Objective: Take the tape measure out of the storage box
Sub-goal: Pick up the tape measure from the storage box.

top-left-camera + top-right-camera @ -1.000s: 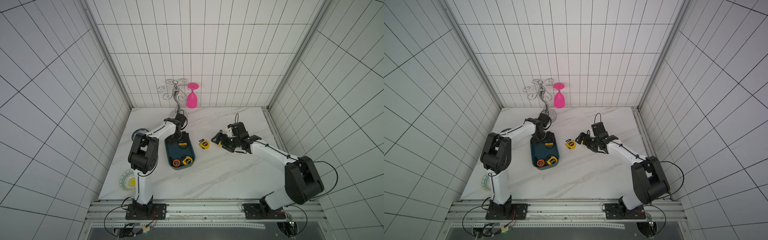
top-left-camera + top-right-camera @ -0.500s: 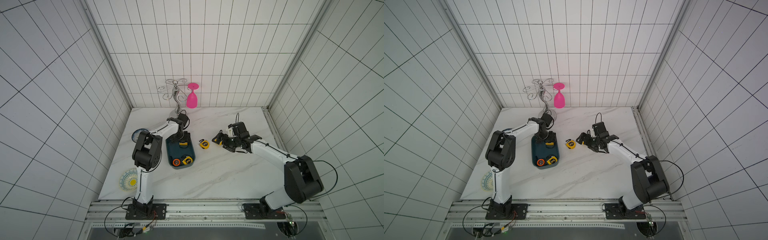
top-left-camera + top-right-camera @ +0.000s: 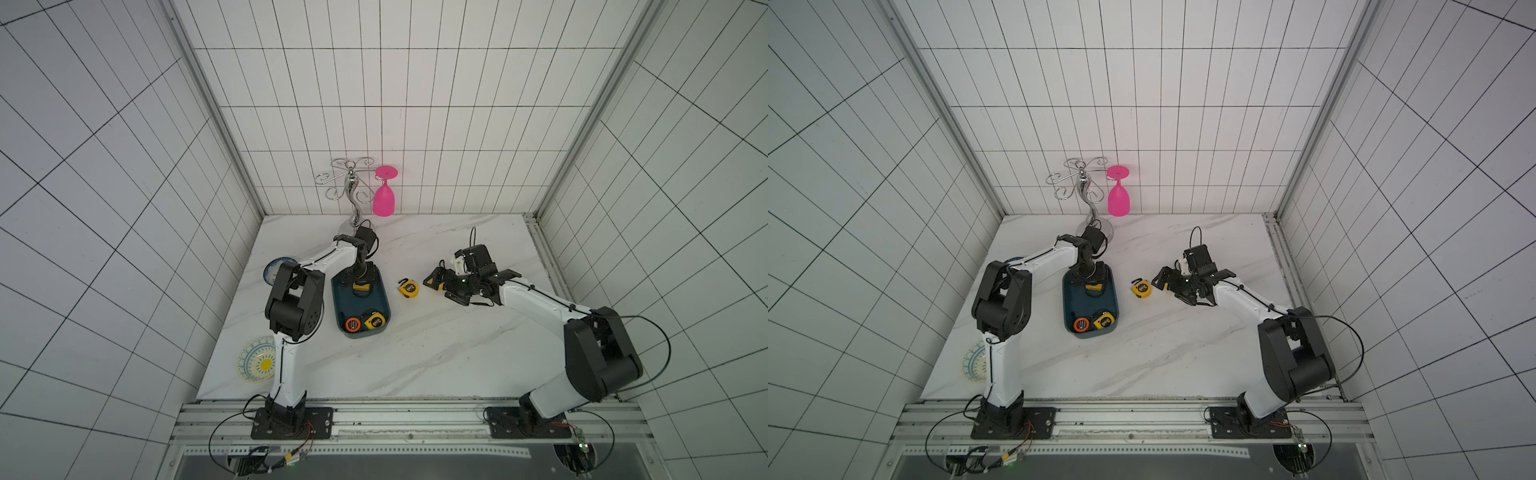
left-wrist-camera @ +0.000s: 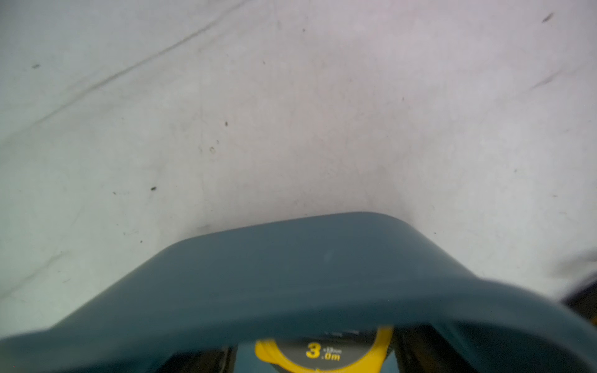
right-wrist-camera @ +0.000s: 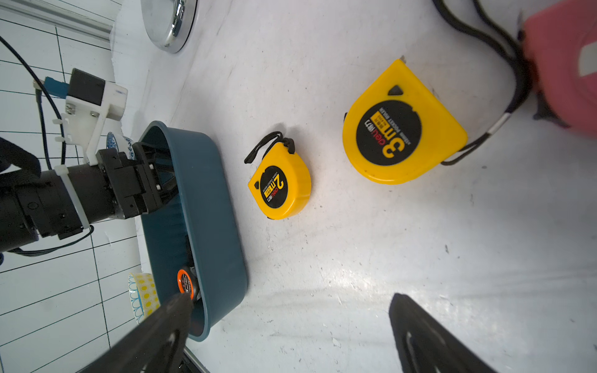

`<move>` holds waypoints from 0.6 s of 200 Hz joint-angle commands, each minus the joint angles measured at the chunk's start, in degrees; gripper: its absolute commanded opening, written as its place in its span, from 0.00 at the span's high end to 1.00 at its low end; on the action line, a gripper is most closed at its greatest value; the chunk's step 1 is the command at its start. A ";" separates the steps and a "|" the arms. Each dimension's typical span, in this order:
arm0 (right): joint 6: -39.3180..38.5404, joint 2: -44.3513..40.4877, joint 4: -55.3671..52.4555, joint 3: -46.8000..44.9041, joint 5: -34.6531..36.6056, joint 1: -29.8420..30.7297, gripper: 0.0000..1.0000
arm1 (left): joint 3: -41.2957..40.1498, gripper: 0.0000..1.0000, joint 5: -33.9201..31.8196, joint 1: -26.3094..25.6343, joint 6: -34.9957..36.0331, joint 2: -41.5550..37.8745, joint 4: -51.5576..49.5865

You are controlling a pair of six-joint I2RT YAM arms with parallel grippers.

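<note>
The left gripper (image 3: 360,280) reaches into the far end of the storage box (image 3: 338,305). Its two fingers (image 4: 416,352) stand on either side of the 3.0m tape measure (image 4: 323,353), which lies on the box floor. They are closing, but do not clamp it yet. An orange tape measure (image 3: 352,324) and a yellow tape measure (image 3: 374,321) lie at the near end of the box. The right gripper (image 5: 290,300) is spread wide and holds nothing. It hangs over the table (image 3: 415,353), near a small 2m tape measure (image 5: 279,190) and a large 3m tape measure (image 5: 403,126), both outside the box.
</note>
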 commanded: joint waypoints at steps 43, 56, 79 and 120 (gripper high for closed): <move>-0.63 0.51 -0.72 1.69 -0.78 -0.51 0.01 | 0.82 0.55 0.82 0.30 -0.01 2.47 -0.19; -0.61 0.42 -0.54 1.49 -0.96 -0.51 0.01 | 0.37 0.65 1.07 0.30 -0.31 1.69 -0.19; -0.70 0.33 -0.35 1.38 -1.32 -0.39 0.01 | -0.83 0.94 1.53 0.29 -1.52 -0.68 -0.51; -1.63 -0.11 -0.03 1.71 -1.23 0.68 0.01 | -4.44 1.00 2.82 0.03 -5.66 -8.84 -0.27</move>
